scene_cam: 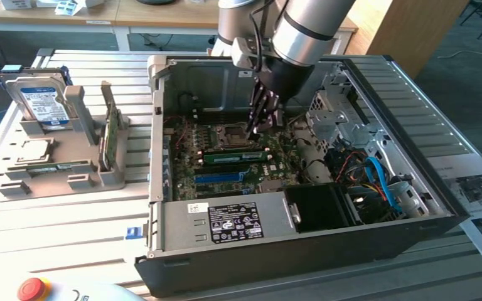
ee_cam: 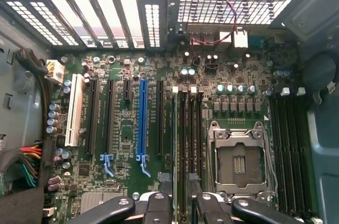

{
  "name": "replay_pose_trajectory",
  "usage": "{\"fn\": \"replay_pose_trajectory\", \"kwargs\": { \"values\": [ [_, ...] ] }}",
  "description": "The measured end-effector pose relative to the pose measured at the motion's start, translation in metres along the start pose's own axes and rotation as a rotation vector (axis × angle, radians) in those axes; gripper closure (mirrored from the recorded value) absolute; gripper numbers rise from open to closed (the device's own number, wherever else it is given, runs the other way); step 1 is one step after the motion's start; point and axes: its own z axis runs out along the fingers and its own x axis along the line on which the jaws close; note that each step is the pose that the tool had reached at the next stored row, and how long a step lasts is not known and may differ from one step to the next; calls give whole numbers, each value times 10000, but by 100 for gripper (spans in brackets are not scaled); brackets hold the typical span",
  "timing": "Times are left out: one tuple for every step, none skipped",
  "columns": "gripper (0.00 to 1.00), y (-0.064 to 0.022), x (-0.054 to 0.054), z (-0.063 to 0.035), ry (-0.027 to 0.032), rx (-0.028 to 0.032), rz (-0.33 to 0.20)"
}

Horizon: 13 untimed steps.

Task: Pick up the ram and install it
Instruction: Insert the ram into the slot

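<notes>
One ram [scene_cam: 234, 157] lies just below the end effector [ee_cam: 177, 208], its long axis running between partly open, empty jaws.

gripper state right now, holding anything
Gripper: open, holding nothing.

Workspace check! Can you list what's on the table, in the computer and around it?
Surface: slatted metal table, bearing an open computer case.
Job's things: ram seems seated upright on the motherboard, below the gripper.
Clutter: grey holder with hard drive and green card.
Gripper: open, inside the case, holding nothing.
Cables: blue cable inside the case.
Surroundings: papers, red button.
</notes>
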Motion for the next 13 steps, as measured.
{"fn": "replay_pose_trajectory", "kwargs": {
  "values": [
    [75, 8, -3, 2, 15, 44, 2],
    [75, 16, -6, 4, 31, 91, 5],
    [75, 22, -8, 5, 43, 129, 7],
    [75, 29, -10, 7, 55, 166, 9],
    [75, 37, -12, 8, 71, 210, 11],
    [75, 45, -15, 10, 85, 259, 14],
    [75, 54, -18, 12, 103, 313, 17],
    [75, 64, -21, 14, 120, 362, 19],
    [75, 74, -24, 16, 137, 410, 22],
    [75, 84, -27, 19, 153, 459, 25],
    [75, 94, -30, 21, 169, 508, 27],
    [75, 104, -33, 23, 186, 553, 29],
    [75, 114, -36, 26, 204, 601, 31]
  ]
}}
